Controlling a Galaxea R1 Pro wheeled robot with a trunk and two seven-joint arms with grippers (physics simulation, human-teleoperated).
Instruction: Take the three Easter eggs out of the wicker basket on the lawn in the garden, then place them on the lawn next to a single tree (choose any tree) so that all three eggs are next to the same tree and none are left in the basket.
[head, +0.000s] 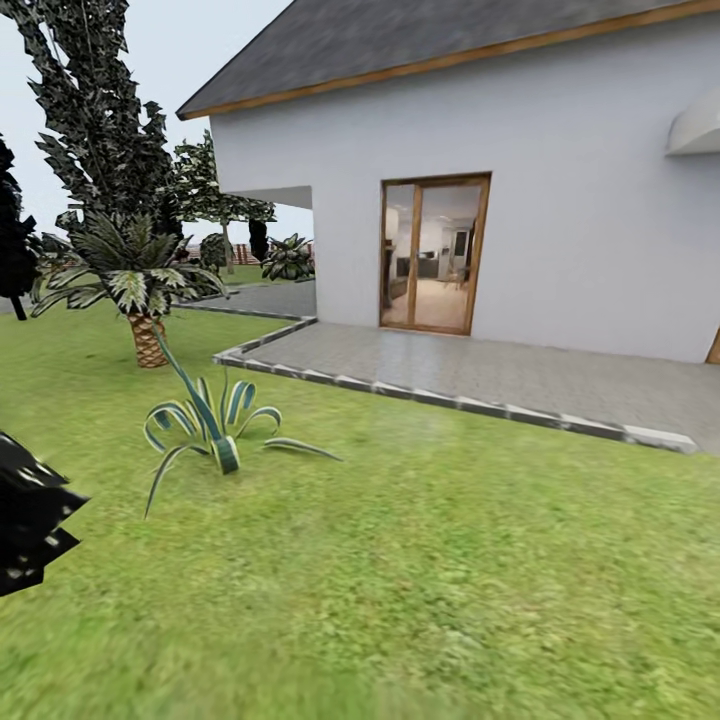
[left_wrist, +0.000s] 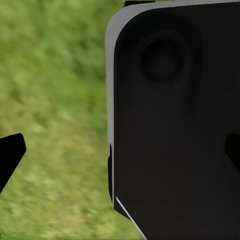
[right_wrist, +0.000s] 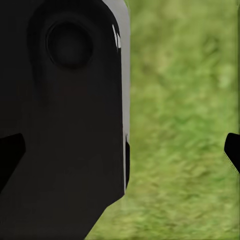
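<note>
On the lawn (head: 450, 560) in head view: a striped agave plant (head: 215, 425) at left-centre, a small palm (head: 140, 285) behind it, tall dark trees (head: 90, 110) further back. Grey paved patio (head: 480, 370) borders the grass, leading to the white house (head: 560, 200) with its wood-framed glass door (head: 435, 255). Eggs, basket – not seen here. Both wrist views show blurred grass beside a dark robot body panel (left_wrist: 175, 125); fingertip (left_wrist: 10, 155) edges barely visible – jaws' state can't be told for either arm.
</note>
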